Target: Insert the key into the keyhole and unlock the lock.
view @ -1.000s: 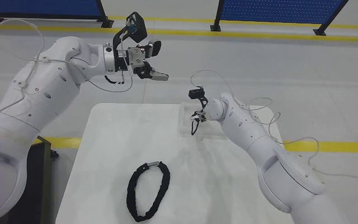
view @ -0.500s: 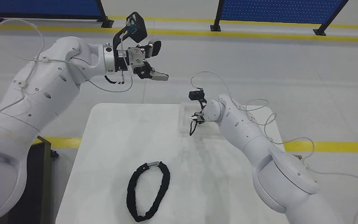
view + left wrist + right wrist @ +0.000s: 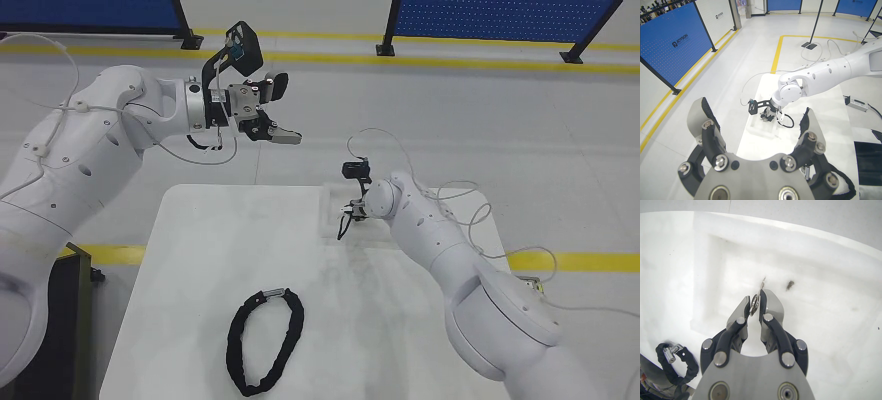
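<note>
- In the top view, your left hand (image 3: pixel 284 112) hangs in the air beyond the far edge of the worktop (image 3: pixel 200 260). Its fingers are spread apart and hold nothing.
- Your right hand (image 3: pixel 347 214) is down over the white foam tray (image 3: pixel 327 205) at the far side of the worktop. From here you cannot tell what it grips.
- The chain lock (image 3: pixel 265 340), a black-sleeved loop with a metal end, lies flat on the near part of the worktop, well apart from both hands.
- In the left wrist view, the left hand (image 3: pixel 755 105) stands wide open with nothing between its fingers. Past it, the right hand (image 3: pixel 766 117) sits low in the foam tray (image 3: pixel 761 132).
- In the right wrist view, the right hand (image 3: pixel 755 300) is closed on the key (image 3: pixel 754 303). The ring and head are pinched between the pads, and the blade points past the fingertips with its tip at the foam tray (image 3: pixel 715 256) floor.
- The chain lock (image 3: pixel 677 361) lies outside the tray, and its metal cylinder shows a dark slot in the end.
</note>
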